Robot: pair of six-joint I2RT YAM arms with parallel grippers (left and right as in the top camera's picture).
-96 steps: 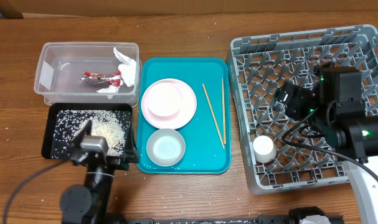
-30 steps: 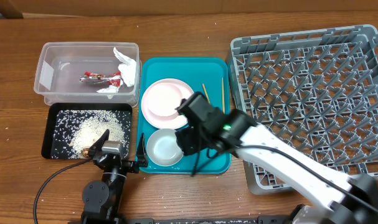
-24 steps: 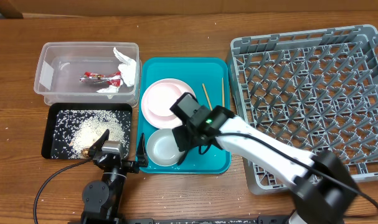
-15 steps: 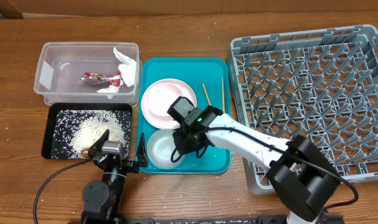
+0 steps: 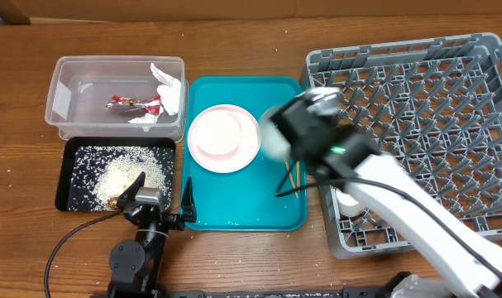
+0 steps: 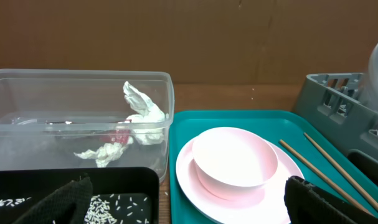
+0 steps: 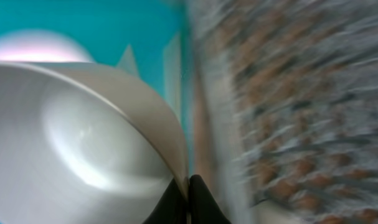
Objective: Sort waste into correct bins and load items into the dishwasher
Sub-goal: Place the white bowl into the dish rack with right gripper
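Observation:
My right gripper [image 5: 288,136] is shut on the rim of the white bowl [image 5: 271,142], which hangs blurred above the right part of the teal tray [image 5: 234,199], close to the dishwasher rack [image 5: 449,91]. In the right wrist view the black fingertips [image 7: 176,194] pinch the bowl [image 7: 83,137] at its edge. The pink plate [image 5: 224,153] carries the smaller pink dish [image 5: 220,134]. The chopsticks [image 5: 293,175] lie partly under the arm. A white cup [image 5: 347,201] sits in the rack. My left gripper [image 5: 155,211] stands open near the table's front edge, with nothing between its fingers [image 6: 64,199].
The clear tub [image 5: 77,79] at the back left holds the napkin [image 5: 168,87] and the red wrapper [image 5: 135,103]. The black tray [image 5: 73,186] in front of it holds rice scraps [image 5: 126,172]. A few grains lie scattered on the wooden table.
My right gripper shut on the bowl's rim, lifted it off the teal tray's front and swung it right toward the rack. The left arm has moved down.

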